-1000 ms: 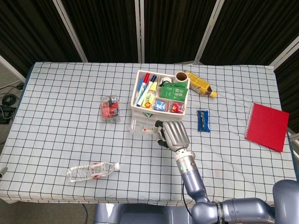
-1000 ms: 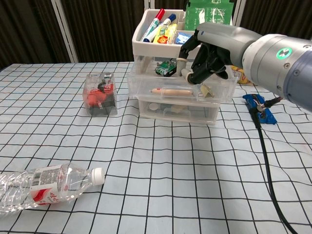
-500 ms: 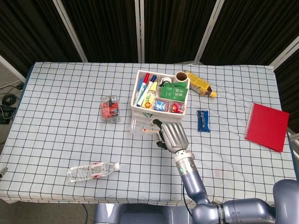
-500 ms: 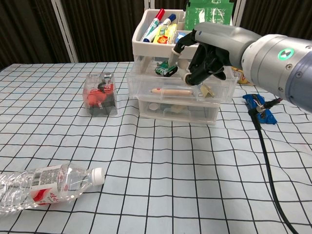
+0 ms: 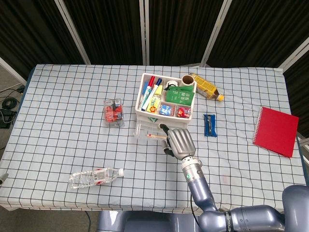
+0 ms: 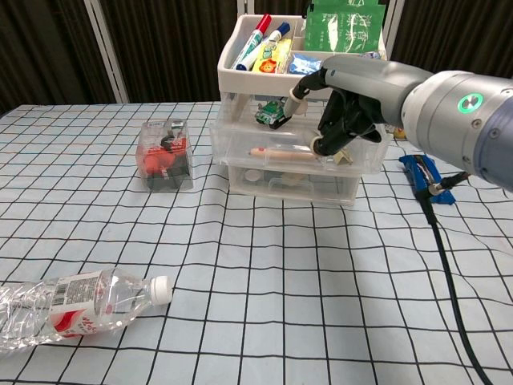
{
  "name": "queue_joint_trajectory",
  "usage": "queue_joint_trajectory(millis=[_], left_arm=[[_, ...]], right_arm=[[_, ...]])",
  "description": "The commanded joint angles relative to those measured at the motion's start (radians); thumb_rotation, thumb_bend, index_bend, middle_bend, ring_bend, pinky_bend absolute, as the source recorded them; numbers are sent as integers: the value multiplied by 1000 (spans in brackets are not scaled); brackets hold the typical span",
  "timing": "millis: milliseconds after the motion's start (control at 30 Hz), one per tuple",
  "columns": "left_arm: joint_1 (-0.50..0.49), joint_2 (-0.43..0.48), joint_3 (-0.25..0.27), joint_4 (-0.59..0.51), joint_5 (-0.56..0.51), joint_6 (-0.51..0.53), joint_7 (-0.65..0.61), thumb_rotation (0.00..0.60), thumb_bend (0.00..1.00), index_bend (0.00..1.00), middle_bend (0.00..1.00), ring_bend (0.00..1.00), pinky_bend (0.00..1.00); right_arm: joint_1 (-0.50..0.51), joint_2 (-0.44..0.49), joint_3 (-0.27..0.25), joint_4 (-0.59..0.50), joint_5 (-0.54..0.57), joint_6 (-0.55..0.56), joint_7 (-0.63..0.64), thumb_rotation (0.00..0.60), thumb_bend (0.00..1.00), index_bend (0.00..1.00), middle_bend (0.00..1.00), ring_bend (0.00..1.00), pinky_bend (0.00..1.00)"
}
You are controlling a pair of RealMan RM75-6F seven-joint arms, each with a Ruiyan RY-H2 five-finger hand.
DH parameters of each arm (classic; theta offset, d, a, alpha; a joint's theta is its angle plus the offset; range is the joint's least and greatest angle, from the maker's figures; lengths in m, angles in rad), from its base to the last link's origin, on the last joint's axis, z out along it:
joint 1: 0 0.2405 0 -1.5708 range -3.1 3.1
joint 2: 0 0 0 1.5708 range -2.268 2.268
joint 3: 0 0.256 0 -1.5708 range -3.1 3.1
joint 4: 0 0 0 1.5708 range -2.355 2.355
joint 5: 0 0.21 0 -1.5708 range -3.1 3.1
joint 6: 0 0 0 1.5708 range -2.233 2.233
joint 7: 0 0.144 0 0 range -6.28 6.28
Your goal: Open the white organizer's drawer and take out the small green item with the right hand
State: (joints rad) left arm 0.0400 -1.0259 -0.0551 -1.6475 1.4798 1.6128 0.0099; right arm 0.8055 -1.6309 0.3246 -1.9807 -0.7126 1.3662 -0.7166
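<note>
Presently: top drawer (image 6: 292, 136) of white organizer (image 6: 272, 64) pulled out, clear-walled, contents exposed. Small green item (image 6: 272, 112) (toy-car-like shape, exact type unclear) sits at drawer's back-left, close under organizer's upper tray. Organizer stands near tabletop's far edge, approx. centre.

Right hand (image 6: 343, 100) poised over open drawer, fingers curled downward, one fingertip (image 6: 296, 91) extended toward green item, just beside it; contact cannot be confirmed. Nothing seen held. Head view: hand (image 5: 178, 141) at drawer front, covers only right part of drawer interior. Left hand not in either view.

Handling est.:
- Light, rigid plastic body; no give expected under pinch.
- Smooth, prob. slippery surface; may roll or skate along drawer floor if nudged.
- Not fragile; moderate pinch force adequate.

Grip rec.:
- Pinch across item's two long sides w/ thumb and opposing finger, from above.
- Low clearance under upper tray; approach at slant from drawer front.
- Avoid pencil-like stick (image 6: 282, 150) and other small bits lying in same drawer.
- Lift straight up, then withdraw toward tabletop's near edge.
</note>
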Motion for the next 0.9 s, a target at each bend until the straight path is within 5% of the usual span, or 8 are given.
queue_joint_trajectory(millis=[33, 700, 900], left_arm=[[0, 0, 0, 0, 0, 0, 0, 600, 0, 0, 0, 0, 0], [1, 1, 1, -2, 4, 3, -1, 600, 0, 0, 0, 0, 0], [0, 1, 1, -1, 2, -1, 0, 600, 0, 0, 0, 0, 0]], right_arm=[[0, 3, -3, -7, -1, 5, -2, 600, 464, 315, 923, 957, 828], [5, -5, -31, -42, 9, 40, -48, 600, 465, 293, 926, 958, 828], [9, -6, -30, -56, 6, 53, -61, 600, 469, 376, 936, 965, 830]])
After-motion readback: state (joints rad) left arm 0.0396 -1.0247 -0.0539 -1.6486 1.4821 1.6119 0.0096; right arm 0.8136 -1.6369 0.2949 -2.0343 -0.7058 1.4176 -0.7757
